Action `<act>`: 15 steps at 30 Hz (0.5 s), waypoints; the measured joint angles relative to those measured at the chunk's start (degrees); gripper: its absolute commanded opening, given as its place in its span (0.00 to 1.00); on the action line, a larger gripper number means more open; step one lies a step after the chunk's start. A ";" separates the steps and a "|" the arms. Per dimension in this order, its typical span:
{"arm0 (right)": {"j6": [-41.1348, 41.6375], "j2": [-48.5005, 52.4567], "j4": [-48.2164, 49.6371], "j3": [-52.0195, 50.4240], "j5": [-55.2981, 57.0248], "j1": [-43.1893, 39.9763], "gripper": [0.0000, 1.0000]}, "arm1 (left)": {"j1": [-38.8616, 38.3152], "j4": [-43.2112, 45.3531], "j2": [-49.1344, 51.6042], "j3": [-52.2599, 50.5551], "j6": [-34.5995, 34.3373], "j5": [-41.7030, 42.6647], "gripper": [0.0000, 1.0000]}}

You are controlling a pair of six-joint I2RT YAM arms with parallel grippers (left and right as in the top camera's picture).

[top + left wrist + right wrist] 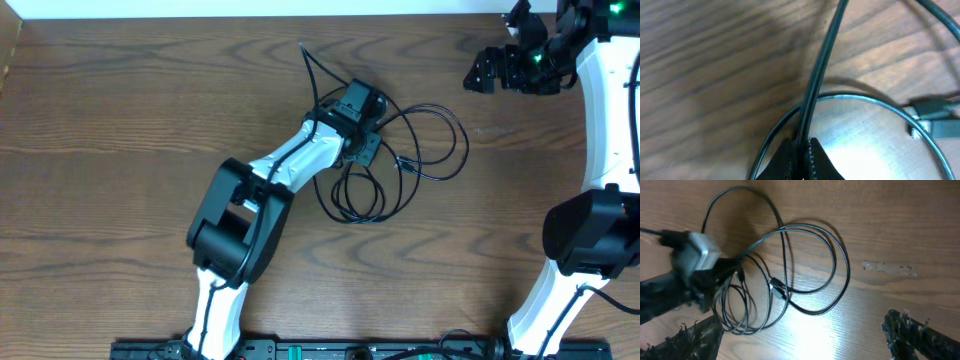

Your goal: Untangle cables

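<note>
Cables lie right of table centre as a flat tangle of thin dark loops: one wide loop toward the right, several tighter coils bunched nearer the front. Can't tell two cords apart by colour; glare turns parts silvery. A small plug end lies inside the wide loop, on the wood.

Left gripper sits on the tangle's left side, jaws pinched together on a black cord that runs up and away from the fingertips, over another strand curving across the table below it. The left arm reaches in diagonally from front left and covers part of the coils.

Right gripper hangs near the back right corner, well apart from the cables, spread wide and holding nothing; its fingers frame the loops in the wrist view. The right arm base stands at front right.

Bare table spreads left of the tangle and between the wide loop and the right arm. The back edge lies near the tangle's top strand.
</note>
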 measured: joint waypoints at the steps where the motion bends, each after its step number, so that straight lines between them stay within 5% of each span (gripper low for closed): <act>1: 0.00 0.00 0.04 0.00 0.02 0.09 0.99 | 0.13 -0.31 -1.49 0.00 -0.17 0.00 0.08; 15: 0.00 0.00 1.68 0.00 0.07 3.32 0.99 | 0.59 5.27 -38.45 2.25 -0.57 -0.02 0.07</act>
